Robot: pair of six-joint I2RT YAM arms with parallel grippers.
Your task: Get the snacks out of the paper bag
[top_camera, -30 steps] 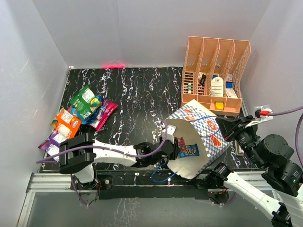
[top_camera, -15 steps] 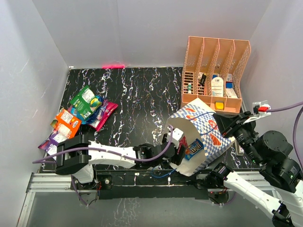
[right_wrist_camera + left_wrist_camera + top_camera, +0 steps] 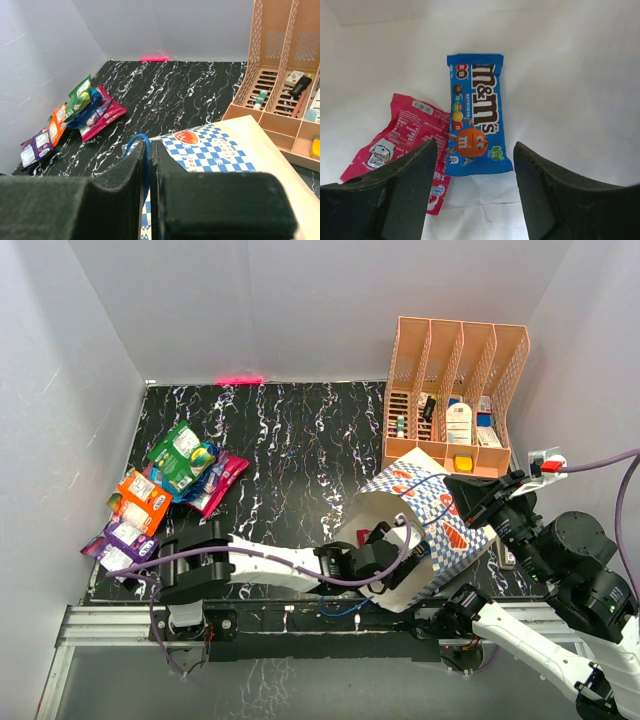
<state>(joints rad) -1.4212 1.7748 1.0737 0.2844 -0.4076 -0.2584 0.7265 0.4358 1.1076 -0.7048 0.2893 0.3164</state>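
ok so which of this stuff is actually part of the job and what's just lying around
Job: paper bag; blue m&m's packet and pink packet inside it; snack pile already out.
Lying about: peach organizer and its small contents.

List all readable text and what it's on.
"m&m's": blue packet.
Pink packet: print too small to read.
Paper bag: script on the outside blurred.
Snacks on the table, items in the organizer: too small.
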